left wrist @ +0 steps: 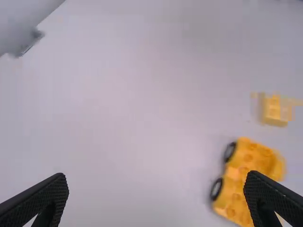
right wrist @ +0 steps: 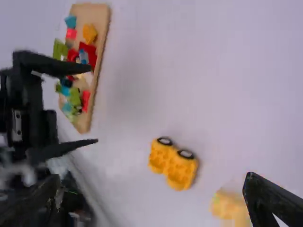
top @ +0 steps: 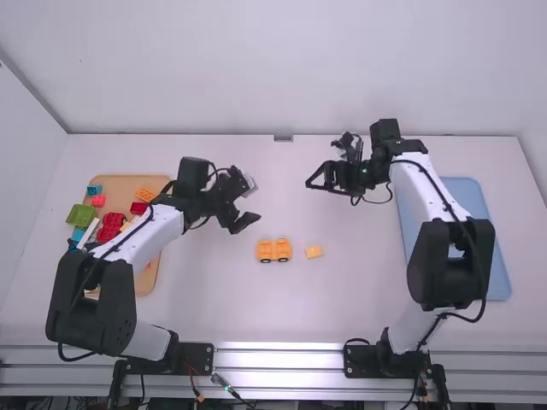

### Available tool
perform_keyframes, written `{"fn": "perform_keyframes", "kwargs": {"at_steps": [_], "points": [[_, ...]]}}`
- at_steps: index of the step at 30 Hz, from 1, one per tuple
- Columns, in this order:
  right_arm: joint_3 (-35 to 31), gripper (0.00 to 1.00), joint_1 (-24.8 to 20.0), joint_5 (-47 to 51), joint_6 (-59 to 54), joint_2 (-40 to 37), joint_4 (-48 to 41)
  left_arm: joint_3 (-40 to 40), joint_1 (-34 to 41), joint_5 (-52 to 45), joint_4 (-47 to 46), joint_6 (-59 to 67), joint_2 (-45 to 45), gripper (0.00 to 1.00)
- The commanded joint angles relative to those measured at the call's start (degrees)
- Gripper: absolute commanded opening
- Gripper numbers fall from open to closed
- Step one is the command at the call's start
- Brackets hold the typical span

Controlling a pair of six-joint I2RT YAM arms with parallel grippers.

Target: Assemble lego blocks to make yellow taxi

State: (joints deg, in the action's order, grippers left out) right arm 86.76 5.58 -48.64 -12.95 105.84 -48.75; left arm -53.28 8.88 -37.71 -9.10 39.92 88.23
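My left gripper [top: 249,203] is open above the table, up and left of the yellow wheeled base [top: 274,249]. In its own wrist view the left gripper [left wrist: 156,187] has wide-apart fingers, with the yellow wheeled base [left wrist: 244,179] lying partly behind one of them. A small yellow block [top: 314,252] lies just right of the base. My right gripper [top: 311,181] hovers farther back, behind both pieces. In the right wrist view the right gripper [right wrist: 154,187] is open, the yellow wheeled base [right wrist: 173,163] between its fingers and the small yellow block [right wrist: 229,205] beside one finger.
A tan tray [top: 147,275] with several coloured blocks lies at the left, partly under the left arm. A blue tray [top: 491,256] lies at the right beside the right arm. Bare table [top: 282,307] stretches in front of the yellow pieces.
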Motion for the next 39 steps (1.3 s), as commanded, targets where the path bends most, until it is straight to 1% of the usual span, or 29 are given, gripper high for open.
{"fn": "perform_keyframes", "kwargs": {"at_steps": [1, 2, 3, 4, 6, 7, 9, 11, 13, 14, 16, 18, 19, 20, 21, 23, 25, 26, 29, 31, 33, 35, 36, 37, 39], "points": [[2.6, 0.8, 1.1, 1.2, -28.9, -0.3, -0.5, 0.4, 0.1, -11.2, -1.0, 7.6, -1.3, 0.99], [2.5, 0.79, 1.3, 1.1, -33.7, -0.3, -0.8, 0.4, 0.1, -11.4, -1.1, 7.7, -1.3, 0.99], [2.5, 0.81, 1.6, 1.0, -40.2, -0.3, -1.6, 0.4, 0.1, -11.3, -1.2, 7.7, -1.3, 0.99], [2.5, 0.99, 1.9, 1.6, -51.8, -0.3, -3.2, 0.4, 0.1, -10.0, -1.0, 7.7, -1.3, 0.99], [2.5, 0.99, 2.1, 3.6, -60.8, -0.3, -4.5, 0.4, 0.1, -7.9, -0.8, 7.7, -1.3, 0.99], [2.5, 0.99, 2.4, 6.5, -68.8, -0.2, -5.5, 0.5, 0.1, -4.7, 0.1, 7.6, -1.3, 0.99], [2.5, 0.99, 2.7, 9.5, -74.6, -0.3, -6.0, 0.5, 0.1, -2.0, -0.1, 5.5, -1.3, 0.99], [2.5, 0.99, 3.2, 9.5, -77.3, -0.3, -5.8, 0.5, 0.1, -1.2, -0.2, 3.3, -1.3, 0.99], [2.5, 0.98, 4.4, 10.3, -78.9, -0.2, -6.2, 0.5, 0.1, -4.1, -0.7, 2.3, -1.3, 0.99], [2.5, 0.99, 4.5, 10.7, -79.1, -0.2, -6.2, 0.5, 0.1, -4.5, -0.9, 2.6, -1.3, 0.99], [2.5, 0.99, 6.1, 15.8, -78.4, -0.2, -6.3, 0.9, 0.1, -10.6, -4.2, 14.4, -1.3, 0.99], [2.5, 0.99, 6.5, 16.2, -77.9, -0.2, -7.7, 1.8, 0.1, -13.8, -5.6, 22.1, -1.3, 0.99], [2.5, 0.99, 6.4, 14.7, -78.9, -0.2, -10.0, 3.0, 0.1, -16.2, -5.9, 27.4, -1.3, 0.99], [2.5, 0.99, 6.3, 14.3, -79.1, -0.2, -10.4, 3.2, 0.1, -16.5, -5.9, 27.9, -1.3, 0.99], [2.4, 0.99, 5.4, 10.6, -82.4, -0.2, -13.7, 4.6, 0.1, -18.5, -5.1, 30.7, -1.3, 0.99], [1.9, 0.99, 3.6, 5.7, -86.8, -0.2, -17.0, 6.4, 0.1, -20.1, -3.2, 30.8, -1.3, 0.99], [-0.4, 0.99, 0.2, -1.2, -93.5, -0.2, -19.3, 9.0, 0.1, -20.2, 1.2, 28.2, -1.1, 0.99], [-0.6, 0.99, 0.0, -1.6, -93.7, -0.2, -19.2, 9.2, 0.1, -20.2, 1.5, 28.0, -1.0, 0.99], [-5.7, 0.99, -3.5, -7.1, -95.7, -0.2, -14.8, 11.7, 0.1, -21.0, 7.9, 23.5, 0.0, 0.99], [-9.0, 0.99, -4.5, -9.0, -95.2, -0.2, -10.8, 12.4, 0.1, -22.0, 10.3, 22.0, 0.8, 0.99], [-13.7, 0.99, -4.9, -11.3, -93.5, -0.2, -5.1, 12.6, 0.1, -22.6, 11.3, 21.5, 2.0, 0.99], [-16.5, 0.99, -4.9, -12.0, -93.4, -0.2, -2.1, 12.7, 0.1, -23.5, 12.5, 20.8, 3.2, 0.99], [-18.7, 0.99, -4.9, -12.9, -94.5, -0.2, -0.1, 12.7, 0.1, -24.5, 13.3, 20.8, 4.4, 0.99], [-18.7, 0.99, -4.9, -12.9, -94.5, -0.2, -0.1, 12.7, 0.1, -24.5, 13.3, 20.8, 4.4, 0.99], [-22.2, 0.99, -4.7, -15.6, -98.3, -0.2, 3.2, 12.7, 0.1, -25.4, 14.8, 21.2, 6.6, 0.99]]}}
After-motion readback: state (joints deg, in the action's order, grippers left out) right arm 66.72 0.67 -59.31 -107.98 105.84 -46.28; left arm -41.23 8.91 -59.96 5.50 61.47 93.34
